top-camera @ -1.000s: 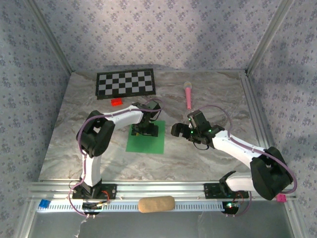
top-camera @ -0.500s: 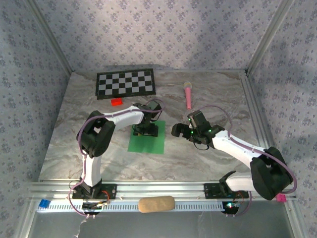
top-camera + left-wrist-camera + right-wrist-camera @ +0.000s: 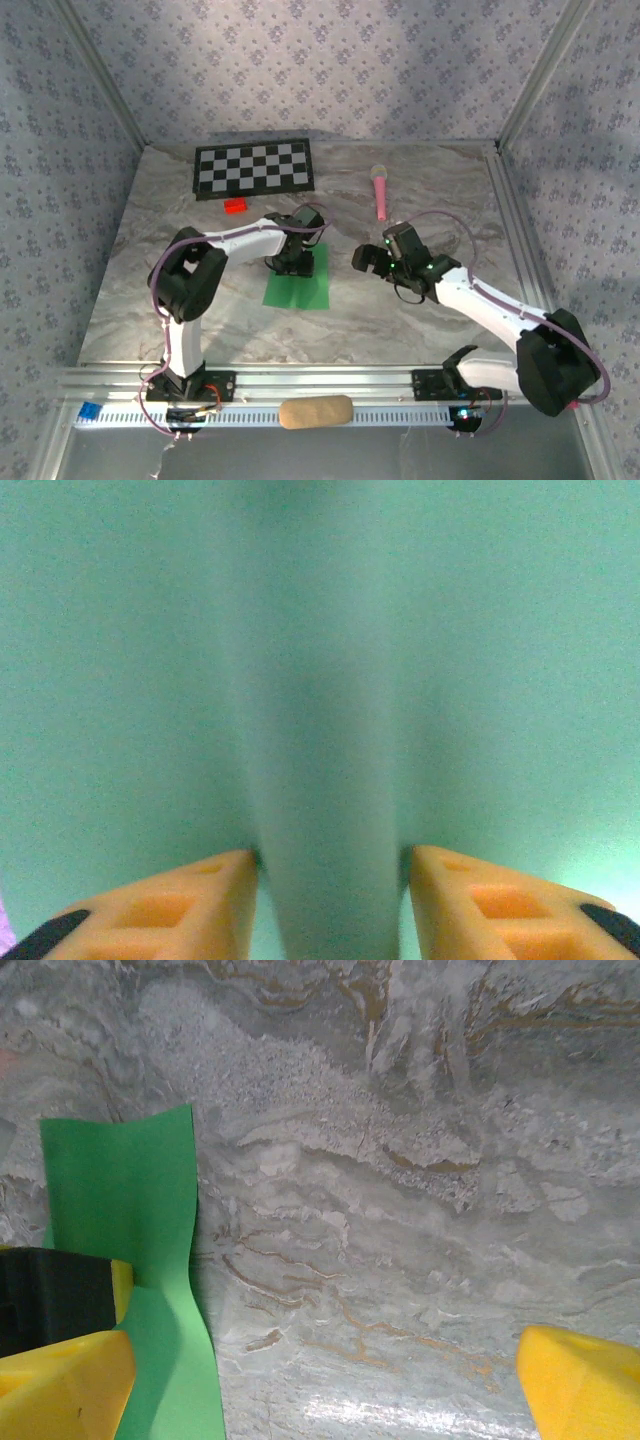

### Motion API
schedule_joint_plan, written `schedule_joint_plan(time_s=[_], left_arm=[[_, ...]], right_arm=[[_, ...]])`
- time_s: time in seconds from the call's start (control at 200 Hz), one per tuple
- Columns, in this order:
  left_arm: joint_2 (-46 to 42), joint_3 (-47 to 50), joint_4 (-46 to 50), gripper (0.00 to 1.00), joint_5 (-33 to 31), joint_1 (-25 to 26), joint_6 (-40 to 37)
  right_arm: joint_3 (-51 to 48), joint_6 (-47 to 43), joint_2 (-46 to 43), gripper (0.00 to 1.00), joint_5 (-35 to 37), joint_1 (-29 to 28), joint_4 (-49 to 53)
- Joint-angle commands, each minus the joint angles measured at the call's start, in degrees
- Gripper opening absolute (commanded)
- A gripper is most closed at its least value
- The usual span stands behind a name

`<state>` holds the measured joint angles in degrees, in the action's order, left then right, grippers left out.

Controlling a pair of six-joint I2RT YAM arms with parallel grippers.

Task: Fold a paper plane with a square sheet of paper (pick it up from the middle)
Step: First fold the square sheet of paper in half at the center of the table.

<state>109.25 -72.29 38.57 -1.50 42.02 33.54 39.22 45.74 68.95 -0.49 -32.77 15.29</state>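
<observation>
The square sheet of paper (image 3: 297, 291) is bright green and lies on the marble table (image 3: 420, 330) left of centre. My left gripper (image 3: 293, 262) stands on its far half, pointing down. In the left wrist view, the paper (image 3: 330, 660) bulges up into a soft ridge between the orange fingertips (image 3: 225, 880), and my left gripper (image 3: 332, 872) presses on both sides of that ridge. My right gripper (image 3: 362, 258) hovers to the right of the sheet, open and holding nothing. In the right wrist view, the right gripper (image 3: 322, 1360) is wide apart over bare marble, with the paper's (image 3: 120, 1190) wavy edge at the left.
A black-and-white checkerboard (image 3: 254, 168) lies at the back left with a small red block (image 3: 236, 206) in front of it. A pink microphone-shaped toy (image 3: 381, 190) lies at the back centre. A tan oblong (image 3: 315, 411) rests on the front rail.
The left gripper's jaws have closed inward on the sheet and bunched it into a ridge. The sheet looks narrower. The right arm has edged a little to the right.
</observation>
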Motion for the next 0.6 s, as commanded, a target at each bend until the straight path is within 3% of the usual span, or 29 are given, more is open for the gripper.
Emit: schedule_joint_plan(time_s=[0.0, 0.215, 0.365, 0.595], left_arm=[[-1.73, 0.84, -1.42, 0.42, 2.29, 0.45, -0.15], [-5.44, 1.40, -3.72, 0.38, 6.38, 0.25, 0.94], [-8.26, 3.07, -10.14, 0.38, 18.69, -0.86, 2.32], [-11.70, 5.33, -20.09, 0.38, 30.90, -2.17, 8.28]], right_arm=[[-1.17, 1.70, -2.43, 1.00, 3.45, 0.17, 2.15], [-2.58, 2.58, -4.82, 1.00, 4.75, 0.67, 2.20], [-3.36, 3.63, -4.43, 1.00, 3.75, 2.09, 2.02], [-3.31, 4.36, -3.59, 1.00, -1.12, 5.16, 1.24]])
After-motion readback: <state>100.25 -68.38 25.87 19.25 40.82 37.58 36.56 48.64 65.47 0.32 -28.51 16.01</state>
